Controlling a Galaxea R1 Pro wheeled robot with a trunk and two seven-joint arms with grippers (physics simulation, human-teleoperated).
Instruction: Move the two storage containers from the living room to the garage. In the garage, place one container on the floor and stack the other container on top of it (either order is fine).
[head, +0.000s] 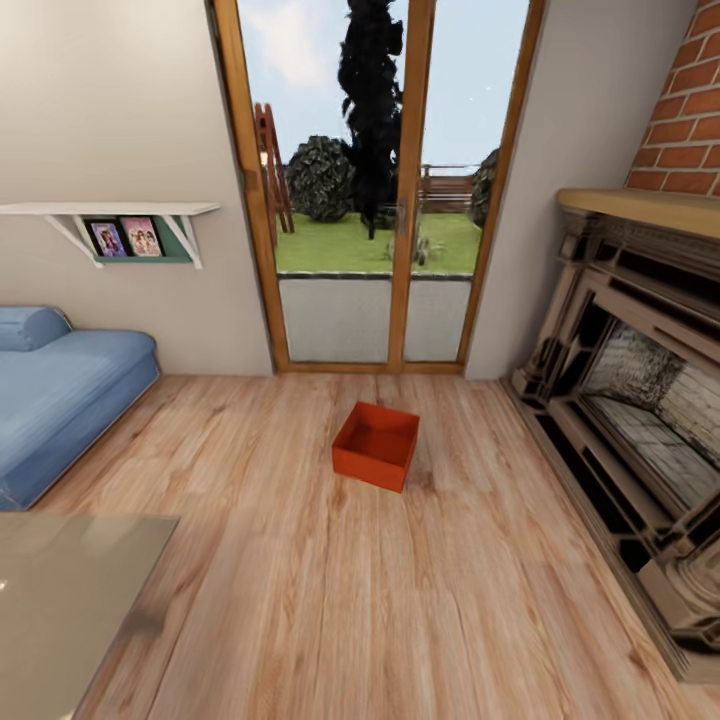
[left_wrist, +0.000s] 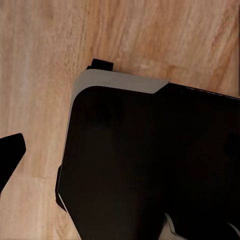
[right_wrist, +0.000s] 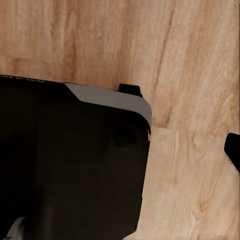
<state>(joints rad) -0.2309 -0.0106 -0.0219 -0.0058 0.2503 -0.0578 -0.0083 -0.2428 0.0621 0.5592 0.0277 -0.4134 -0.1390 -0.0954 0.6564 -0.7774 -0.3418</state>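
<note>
- Container (head: 376, 445) sits alone mid-frame on the wood floor (head: 300, 600); its twin could get forgotten.
- Fireplace (head: 630, 400) at right risks a bump.
- Tool state: both grippers open and empty.

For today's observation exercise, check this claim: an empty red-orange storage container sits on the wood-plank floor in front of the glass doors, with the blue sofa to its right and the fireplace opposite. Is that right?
Not quite. In the head view the storage container sits on the wood-plank floor before the glass doors, but the blue sofa is to its left; the fireplace is on the right.
</note>
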